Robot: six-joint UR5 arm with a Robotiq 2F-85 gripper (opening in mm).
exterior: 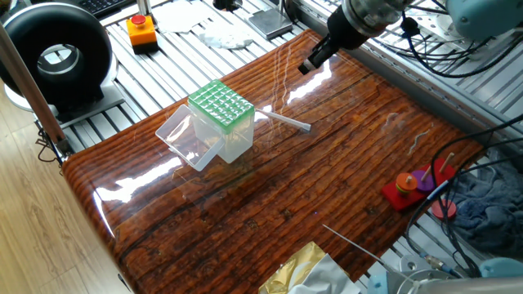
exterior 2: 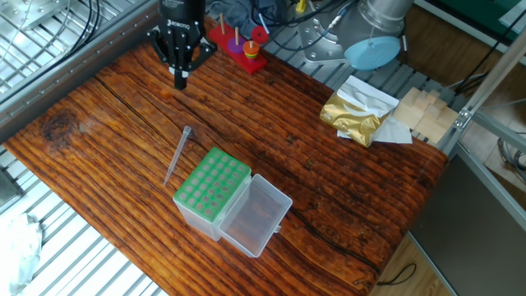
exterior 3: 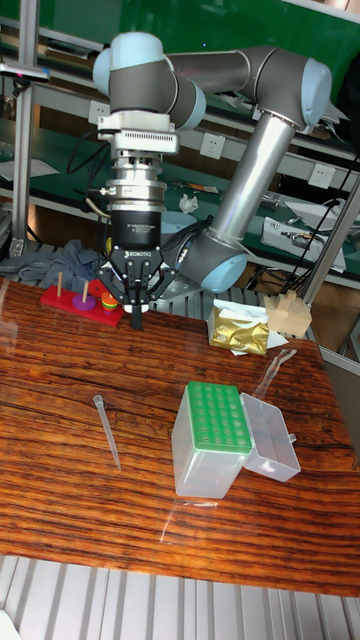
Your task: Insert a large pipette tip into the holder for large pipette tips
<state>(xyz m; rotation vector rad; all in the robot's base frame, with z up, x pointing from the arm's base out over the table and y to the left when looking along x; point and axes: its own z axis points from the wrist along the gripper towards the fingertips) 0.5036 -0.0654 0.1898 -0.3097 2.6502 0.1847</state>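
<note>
Above the far side of the glossy wooden table [exterior 2: 345,189], our black two-finger gripper [exterior 3: 136,322] hangs closed and empty, so we judge pickup unstarted: next, opening over the slim translucent pipette tip [exterior 2: 177,154] beside the green-topped clear holder box [exterior 2: 212,193].

the tabletop [exterior: 343,180] is glossy, dark reddish wood with strong grain, catching white glare from lights overhead. it rests on a frame of ribbed aluminium rails [exterior: 184,69]. pale wood-plank floor [exterior: 49,237] runs alongside. behind it stand metal shelves [exterior 3: 40,130] against a green wall [exterior 3: 300,30], with white wall sockets [exterior 3: 211,146].
</note>
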